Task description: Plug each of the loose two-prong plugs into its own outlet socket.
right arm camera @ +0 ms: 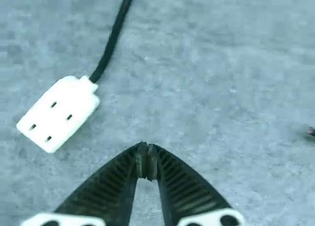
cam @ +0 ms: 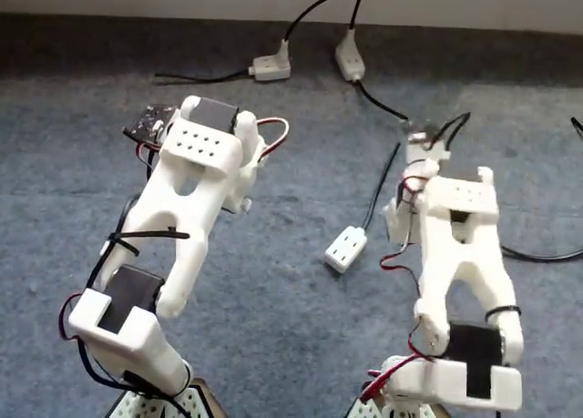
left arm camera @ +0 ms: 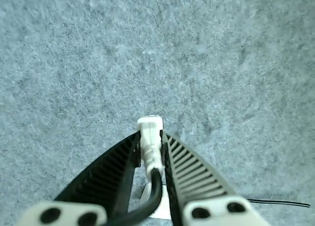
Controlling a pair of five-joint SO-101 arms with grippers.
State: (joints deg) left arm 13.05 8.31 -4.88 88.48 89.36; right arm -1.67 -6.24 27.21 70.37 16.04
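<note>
As it's clamped, plug (left arm camera: 150, 148) parallels left gripper (left arm camera: 150, 136).

We cannot make out the prongs of the white plug (left arm camera: 150, 146) clamped in the left gripper (left arm camera: 150, 136); its black cord (left arm camera: 156, 189) runs off the picture's edge. The lead (right arm camera: 112, 34) of the socket block (right arm camera: 58, 113) is likewise cut off.

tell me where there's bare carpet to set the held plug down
Bare carpet lies between the left arm and right arm, nearer than the socket block, and at far left. Crowded: the back edge, with two white blocks and cords.
</note>
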